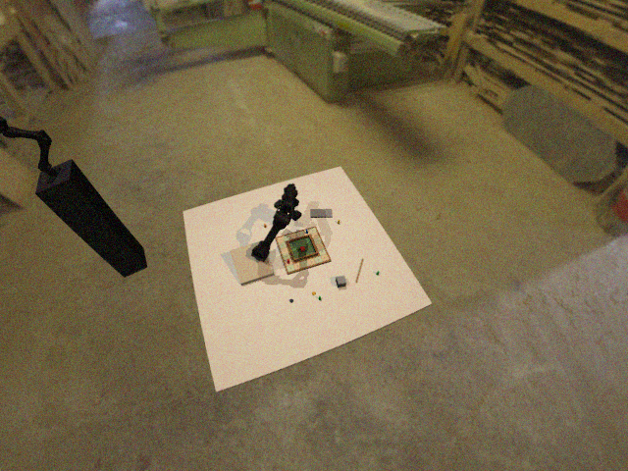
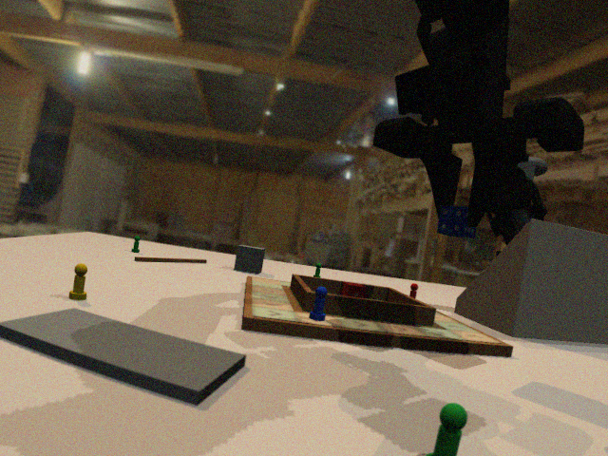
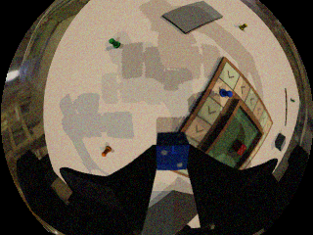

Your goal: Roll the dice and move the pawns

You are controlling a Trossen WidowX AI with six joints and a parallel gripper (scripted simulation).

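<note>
My gripper is shut on the blue die and holds it in the air, above the level of the board. The red die lies in the green-floored tray in the middle of the board. The blue pawn stands upright on the board's track. The red pawn stands on the track on another side. The number on the red die is too blurred to read.
A grey flat slab, a yellow pawn, green pawns, an orange pawn, a dark cube and a thin stick surround the board. A large block stands beside it.
</note>
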